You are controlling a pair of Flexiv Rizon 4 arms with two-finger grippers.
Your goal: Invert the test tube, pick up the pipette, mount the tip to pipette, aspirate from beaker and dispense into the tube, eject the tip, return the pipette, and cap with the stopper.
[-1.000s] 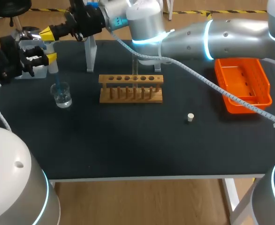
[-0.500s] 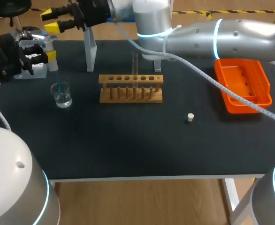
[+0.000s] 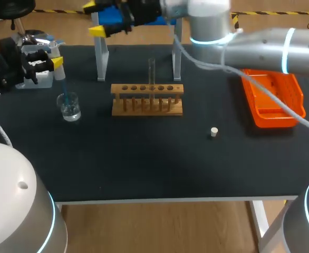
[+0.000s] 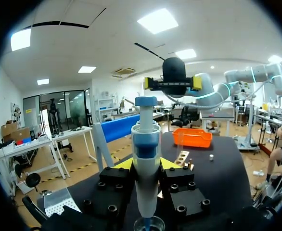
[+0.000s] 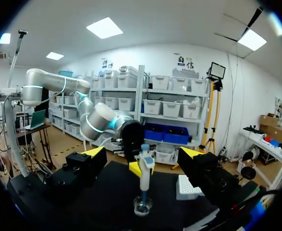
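Pipette [image 3: 58,66] held upright over beaker [image 3: 69,108], tip [image 3: 64,90] dipped inside. Pipette clamped between fingers of left gripper [image 3: 53,63]. Tube [image 3: 151,74] stood in rack [image 3: 146,100], well apart from beaker. Stopper [image 3: 213,132] laid on table [image 3: 144,158] to right of rack. Right gripper [image 3: 99,19] spread wide, empty, raised behind rack.

Risks judged:
- air drawn in if tip lifted early
- beaker toppled if tip dragged sideways
- drops lost if narrow tube mouth missed

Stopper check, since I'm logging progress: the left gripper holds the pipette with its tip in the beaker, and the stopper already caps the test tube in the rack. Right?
Not quite. The head view shows the stopper lying on the table, apart from the rack; the test tube stands uncapped. The left gripper does hold the pipette with its tip in the beaker.
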